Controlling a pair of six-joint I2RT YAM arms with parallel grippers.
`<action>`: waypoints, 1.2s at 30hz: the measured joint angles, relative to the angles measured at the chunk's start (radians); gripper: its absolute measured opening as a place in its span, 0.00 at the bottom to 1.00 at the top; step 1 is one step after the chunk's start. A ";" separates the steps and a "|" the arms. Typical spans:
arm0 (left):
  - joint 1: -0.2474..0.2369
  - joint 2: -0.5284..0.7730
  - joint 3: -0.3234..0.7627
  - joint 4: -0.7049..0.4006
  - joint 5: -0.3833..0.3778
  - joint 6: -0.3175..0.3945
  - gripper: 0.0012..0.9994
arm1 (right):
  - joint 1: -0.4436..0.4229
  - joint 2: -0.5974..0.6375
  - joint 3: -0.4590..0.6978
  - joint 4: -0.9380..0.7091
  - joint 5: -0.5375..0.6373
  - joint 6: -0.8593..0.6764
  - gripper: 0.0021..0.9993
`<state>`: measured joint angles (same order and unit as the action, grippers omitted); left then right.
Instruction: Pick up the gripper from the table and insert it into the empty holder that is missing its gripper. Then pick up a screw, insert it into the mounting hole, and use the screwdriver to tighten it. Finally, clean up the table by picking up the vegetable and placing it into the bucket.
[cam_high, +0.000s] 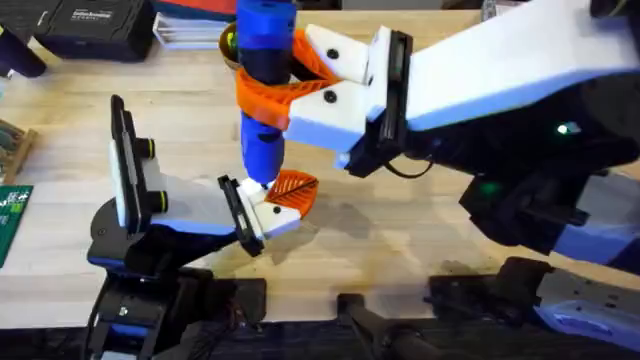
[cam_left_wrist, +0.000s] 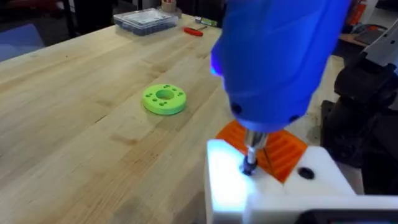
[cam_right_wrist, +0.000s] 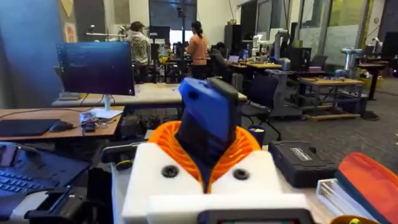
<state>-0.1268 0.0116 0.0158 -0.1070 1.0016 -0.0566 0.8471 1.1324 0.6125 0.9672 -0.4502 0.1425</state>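
Observation:
My right gripper (cam_high: 272, 88) is shut on the blue screwdriver (cam_high: 264, 60), holding it upright; in the right wrist view the screwdriver (cam_right_wrist: 208, 118) sits between the orange pads (cam_right_wrist: 249, 146). Its dark tip (cam_left_wrist: 249, 165) presses into the mounting hole of the white holder (cam_left_wrist: 227, 183) on my left gripper (cam_high: 287, 198), which lies low on the table with its fingers together. The orange gripper wedge (cam_left_wrist: 283, 152) is seated on the holder. The bucket (cam_high: 228, 42) peeks out behind the screwdriver. The vegetable is the flat green disc on the table.
A flat green disc (cam_left_wrist: 164, 99) lies on the wooden table (cam_left_wrist: 74, 124) beyond the holder. Farther back are a clear parts box (cam_left_wrist: 146, 20) and a red-handled tool (cam_left_wrist: 193, 31). A black case (cam_high: 95, 25) sits at the table's far left.

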 joint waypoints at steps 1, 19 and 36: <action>0.000 0.000 0.000 0.000 0.000 0.000 0.01 | 0.000 0.000 0.000 0.000 0.000 0.000 0.02; 0.000 0.000 0.000 -0.001 0.000 -0.001 0.01 | 0.000 -0.001 0.015 -0.069 0.003 -0.024 0.02; 0.000 0.000 0.000 0.000 -0.003 -0.004 0.01 | 0.000 -0.010 0.027 -0.112 0.003 -0.076 0.02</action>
<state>-0.1268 0.0120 0.0158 -0.1074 0.9983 -0.0605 0.8471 1.1229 0.6395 0.8549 -0.4467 0.0662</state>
